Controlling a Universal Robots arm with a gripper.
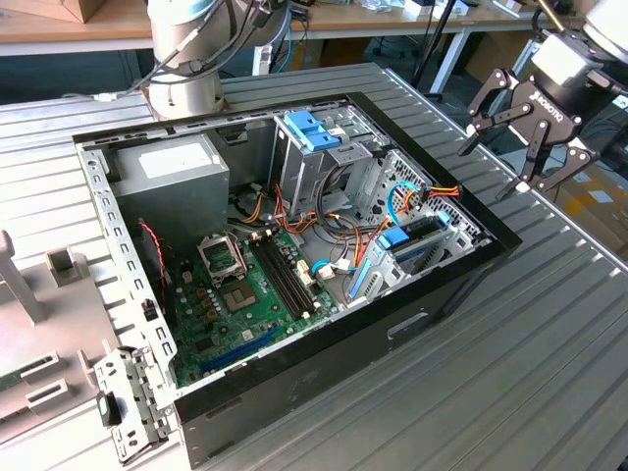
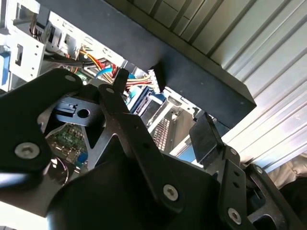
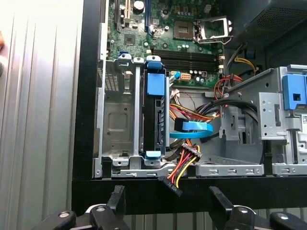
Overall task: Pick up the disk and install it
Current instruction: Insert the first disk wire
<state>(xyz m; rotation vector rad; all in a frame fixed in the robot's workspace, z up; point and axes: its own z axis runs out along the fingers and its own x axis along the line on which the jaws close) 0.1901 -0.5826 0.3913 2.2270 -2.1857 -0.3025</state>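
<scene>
The gripper (image 1: pixel 508 155) hangs over open worktop (image 1: pixel 549 343) just outside the black front wall of the computer case (image 1: pixel 392 324), at the exterior view's right, its jaws spread wide and empty. The disk (image 3: pixel 156 120) stands on edge inside the case, in a metal bay right behind that front wall, with a blue tab at each end. Beside it, toward the case's side wall, an open bay (image 3: pixel 117 115) gives free room. On the disk's other side the space is crowded: a looped blue cable (image 3: pixel 192 129) and a red, yellow and orange wire bundle (image 3: pixel 184 160) lie close against it, with one black plug hanging over the case wall. Farther along sits the drive cage (image 1: pixel 314 132) with its blue latch, then the grey power-supply box (image 1: pixel 167 172) in the far corner, and the green motherboard (image 1: pixel 235 285) covers the case floor. The arm's base (image 1: pixel 186 59) stands behind the case. The worktop is ribbed grey metal; grey brackets (image 1: pixel 59 275) lie at the exterior view's left, and wooden benches (image 1: pixel 392 20) stand behind.
</scene>
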